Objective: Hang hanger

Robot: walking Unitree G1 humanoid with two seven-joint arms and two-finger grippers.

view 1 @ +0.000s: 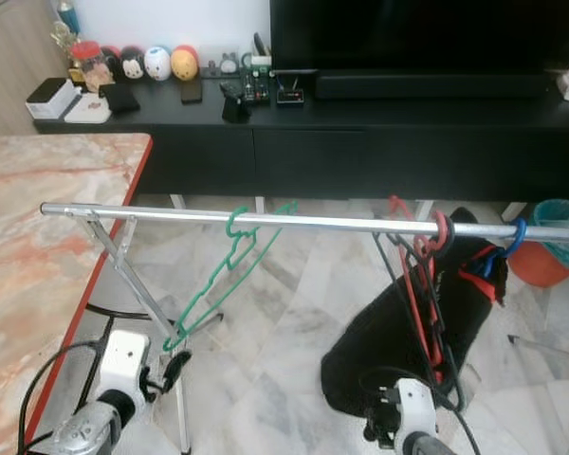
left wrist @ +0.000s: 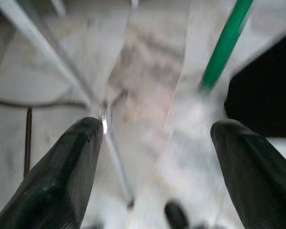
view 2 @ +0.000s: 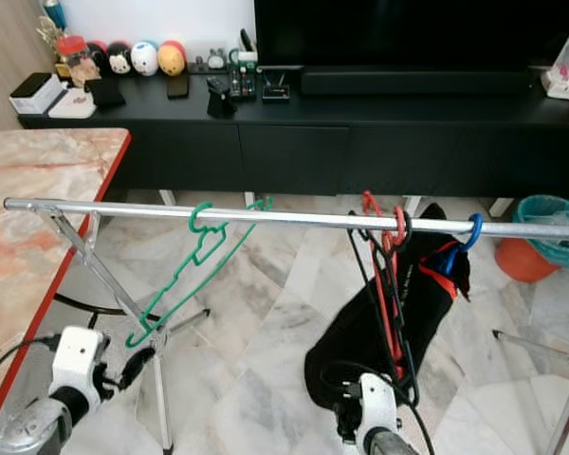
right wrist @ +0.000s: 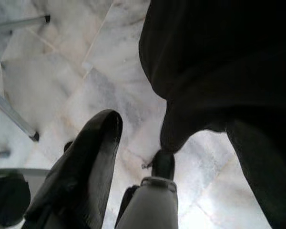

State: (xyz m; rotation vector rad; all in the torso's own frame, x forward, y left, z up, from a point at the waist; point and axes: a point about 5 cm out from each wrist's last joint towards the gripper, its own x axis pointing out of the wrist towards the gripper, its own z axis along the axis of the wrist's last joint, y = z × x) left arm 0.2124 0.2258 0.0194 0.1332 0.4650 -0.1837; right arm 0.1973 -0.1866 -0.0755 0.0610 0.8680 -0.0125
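Fingers (left wrist: 71, 176) apart below green hanger (view 1: 229, 275)

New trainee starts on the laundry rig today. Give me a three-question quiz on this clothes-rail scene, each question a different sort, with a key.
1. True or false: the green hanger hangs by its hook on the metal rail.
2. Multiple choice: what hangs on the rail with the red hangers?
A. a yellow towel
B. a black garment
C. a striped shirt
3. Short answer: how do the fingers of the left gripper stand, and are they holding anything?

Key
1. True.
2. B.
3. Spread apart, with nothing between them; the green hanger lies beyond them, over the marble floor.
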